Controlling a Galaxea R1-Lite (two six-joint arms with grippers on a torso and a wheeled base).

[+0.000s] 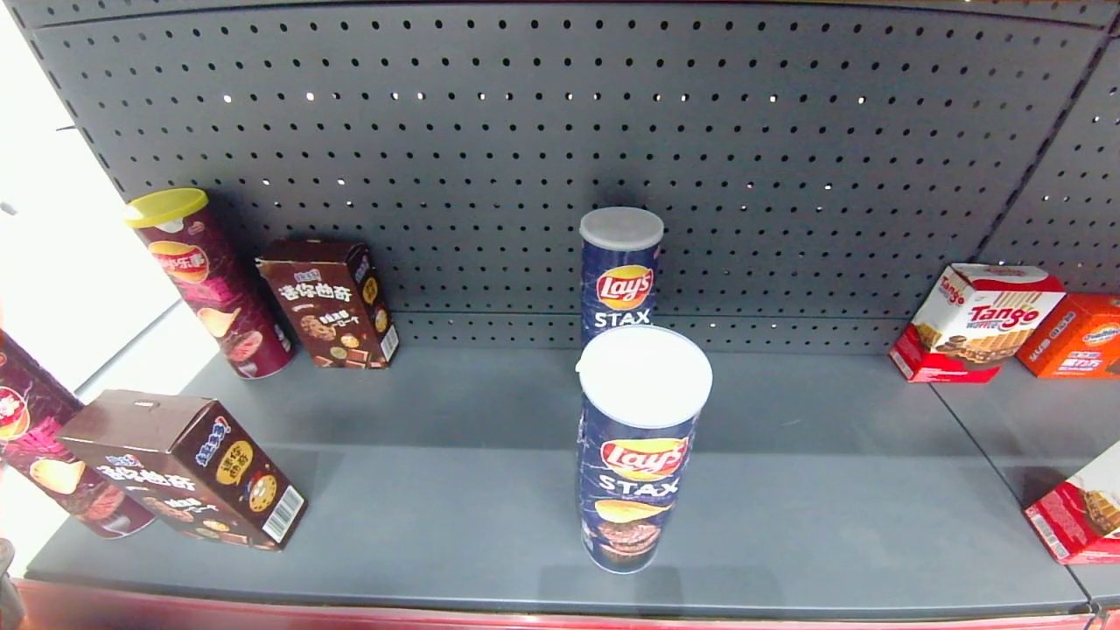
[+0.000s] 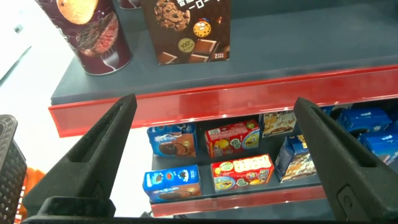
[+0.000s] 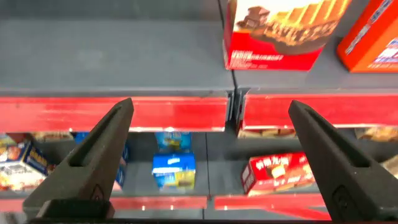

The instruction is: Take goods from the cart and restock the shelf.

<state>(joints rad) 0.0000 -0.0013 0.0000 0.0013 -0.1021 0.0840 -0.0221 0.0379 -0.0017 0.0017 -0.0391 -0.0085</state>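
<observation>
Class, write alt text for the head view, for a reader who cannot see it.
On a grey shelf, one blue chip can stands directly before a second blue can. At the left are two dark red cans and two brown boxes; at the right, red-and-white wafer boxes and an orange box.

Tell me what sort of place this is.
Most likely a shop aisle, or a mock-up of one: a grey shelf with a perforated back panel, blue chip cans faced outward, and small boxes stocked below the red shelf edge.
</observation>
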